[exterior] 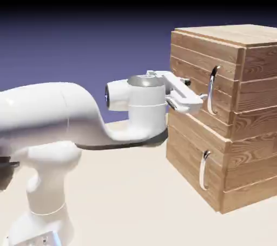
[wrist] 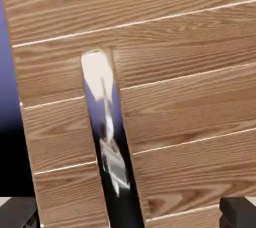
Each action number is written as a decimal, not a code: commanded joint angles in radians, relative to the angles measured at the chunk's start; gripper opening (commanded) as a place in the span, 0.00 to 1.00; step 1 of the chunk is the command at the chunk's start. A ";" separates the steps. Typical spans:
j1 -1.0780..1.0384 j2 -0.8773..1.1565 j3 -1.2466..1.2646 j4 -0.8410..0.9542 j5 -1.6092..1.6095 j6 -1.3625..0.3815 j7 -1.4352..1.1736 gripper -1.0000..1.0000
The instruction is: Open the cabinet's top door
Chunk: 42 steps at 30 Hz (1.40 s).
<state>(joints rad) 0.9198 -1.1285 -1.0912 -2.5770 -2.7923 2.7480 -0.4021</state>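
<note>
The cabinet (exterior: 254,85) of light-brown wood planks stands at the right of the exterior view. Its top door (exterior: 189,69) is shut flat and carries a long curved silver handle (exterior: 214,91). My gripper (exterior: 199,101) reaches level from the left to the lower part of that handle. In the hand view the top door (wrist: 190,111) fills the frame and the handle (wrist: 107,137) runs down it left of the middle. My gripper (wrist: 129,214) is open: its grey fingertips (wrist: 17,213) sit in the two bottom corners, with the handle between them and nothing gripped.
Below the top door is the lower door (exterior: 186,153) with a shorter silver handle (exterior: 204,169). The white arm (exterior: 59,115) stretches across from the lower left. The pale table (exterior: 135,201) runs in front of the cabinet.
</note>
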 commanded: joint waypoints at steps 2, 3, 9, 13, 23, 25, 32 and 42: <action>0.026 -0.016 -0.031 0.007 -0.079 -0.008 -0.032 0.50; 0.026 -0.016 -0.031 0.007 -0.079 -0.008 -0.032 0.50; 0.202 0.041 -0.117 0.137 -0.105 -0.045 -0.019 0.00; 0.093 0.122 -0.032 0.070 -0.105 -0.087 0.098 0.00; -0.269 0.335 0.309 -0.044 -0.092 -0.119 0.431 0.00; -0.339 0.328 0.382 -0.085 -0.034 -0.140 0.420 0.00; -0.505 0.213 0.607 -0.254 0.271 -0.257 0.265 0.00; -0.576 0.054 0.896 -0.412 0.705 -0.440 0.093 0.00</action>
<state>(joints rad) 0.3440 -1.0743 -0.1952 -2.9886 -2.0871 2.3073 -0.3099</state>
